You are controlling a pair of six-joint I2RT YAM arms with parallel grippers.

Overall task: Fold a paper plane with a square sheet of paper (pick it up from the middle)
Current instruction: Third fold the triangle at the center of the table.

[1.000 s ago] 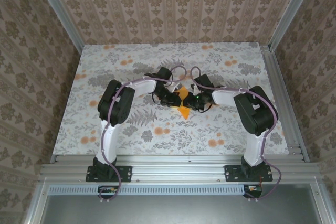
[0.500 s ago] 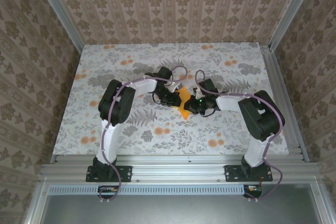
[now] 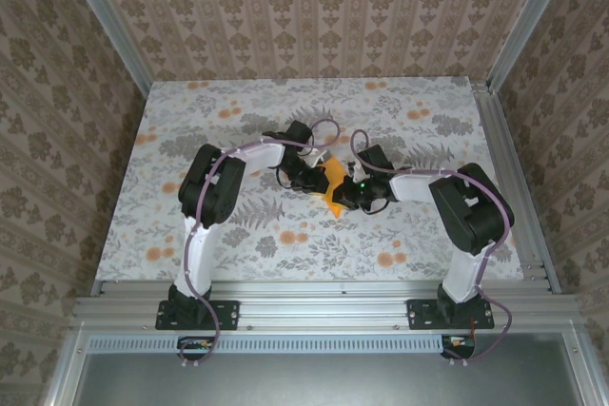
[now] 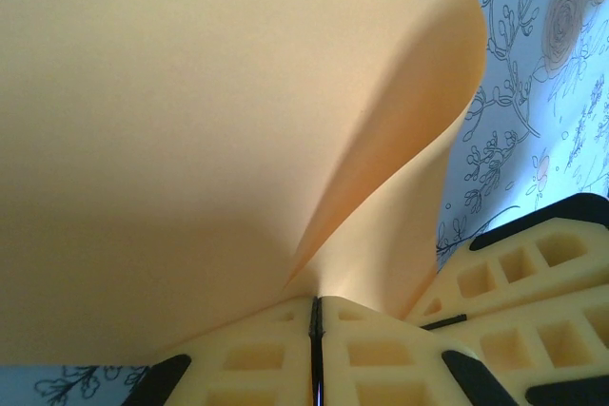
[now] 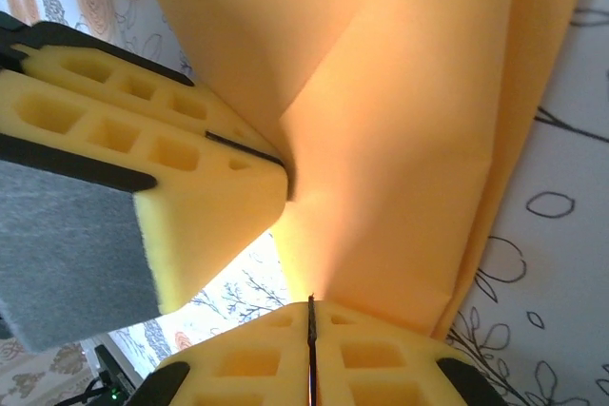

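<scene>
Mid-fold, by my reading: you have the square sheet of paper (image 3: 332, 187), partly creased and bowed, held over the middle of the counter (image 3: 238, 235). Left pincer (image 4: 314, 303) and right pincer (image 5: 309, 306) are each clamped tight on its edge, tips nearly touching. Next move likely: align the flap and press the crease flat without tearing.

My desk (image 3: 314, 254), centre frame: white cover printed with grey leaves and orange flowers. Back wall (image 3: 324, 16), left wall (image 3: 57, 140) and right wall (image 3: 571, 140): beige damask wallpaper. Aluminium posts (image 3: 105, 16) run into the upper corners, and an aluminium rail (image 3: 324, 297) lines the desk's lower edge. Light is even.
</scene>
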